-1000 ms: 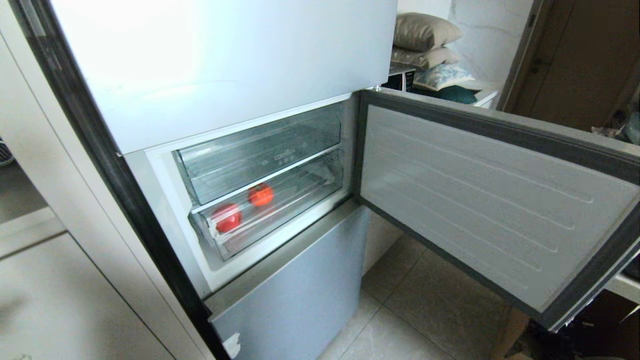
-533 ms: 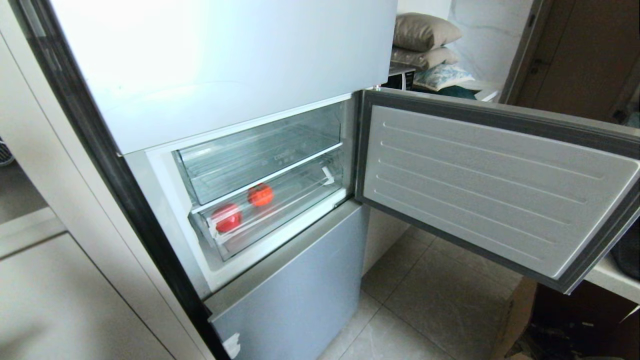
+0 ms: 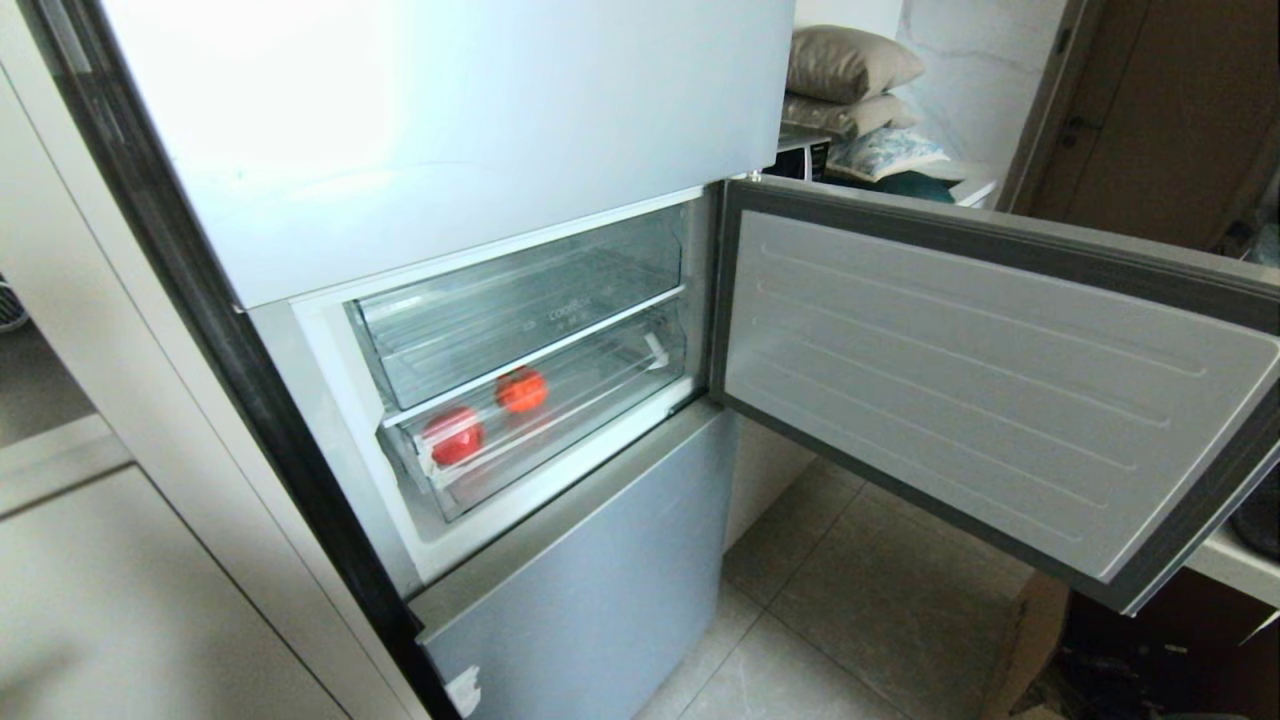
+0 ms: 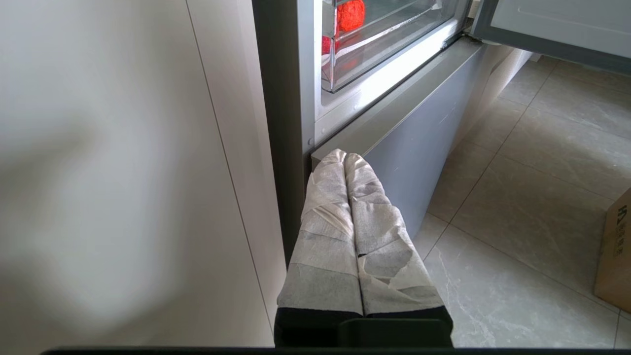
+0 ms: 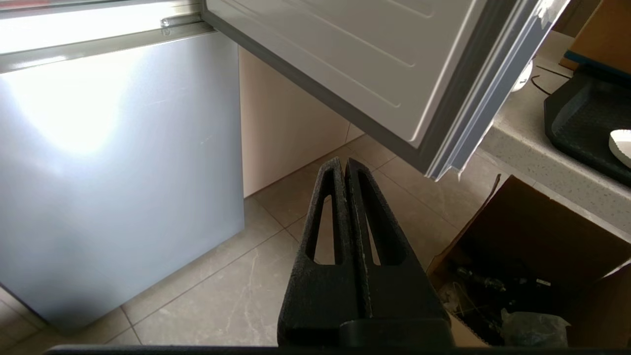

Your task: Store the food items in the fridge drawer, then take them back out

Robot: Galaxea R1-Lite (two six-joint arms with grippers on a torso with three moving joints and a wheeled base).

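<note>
Your left gripper (image 4: 345, 160) and right gripper (image 5: 344, 165) are pressed together, empty; both red food items (image 3: 455, 436) sit at the fridge drawer (image 3: 560, 420)'s left end, door (image 3: 980, 390) wide open.

Bin lettering (image 3: 570, 313) too faint — round red item (image 4: 327, 45) half hidden.

Domestic kitchen in a lived-in home.

A tall household fridge (image 3: 450, 150) stands built in beside pale cabinet panels (image 3: 120, 600), its middle compartment door (image 3: 960, 380) swung open over grey stone-look floor tiles (image 3: 860, 620). Clear plastic drawers (image 3: 530, 320) show inside the compartment. Behind the fridge, cushions (image 3: 850, 65) are stacked on top of what appears to be a microwave (image 3: 800, 155). A speckled countertop (image 5: 542, 172) runs along one side, with an open cardboard box (image 5: 532, 256) of oddments on the floor below it. A brown wooden door (image 3: 1160, 120) closes off the far wall.
</note>
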